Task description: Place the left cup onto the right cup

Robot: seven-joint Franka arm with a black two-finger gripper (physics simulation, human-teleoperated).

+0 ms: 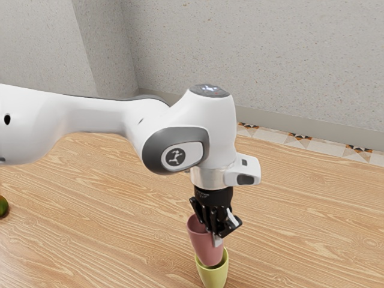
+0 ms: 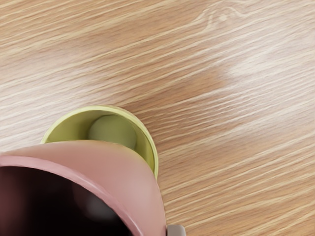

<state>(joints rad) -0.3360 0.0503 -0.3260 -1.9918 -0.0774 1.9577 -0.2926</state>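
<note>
A pink cup [image 1: 202, 242] hangs tilted with its base dipped inside the rim of an upright yellow-green cup [image 1: 212, 271] near the table's front edge. My black gripper [image 1: 218, 231] is shut on the pink cup's rim wall, one finger inside and one outside. In the wrist view the pink cup [image 2: 93, 182] bulks large right under my hand, and behind it the yellow-green cup [image 2: 106, 129] shows its open mouth and pale bottom.
The wooden table [image 1: 312, 198] stretches around the cups. A small green object [image 1: 2, 207] lies at the exterior view's left edge. A grey wall with a tiled floor strip runs behind the table.
</note>
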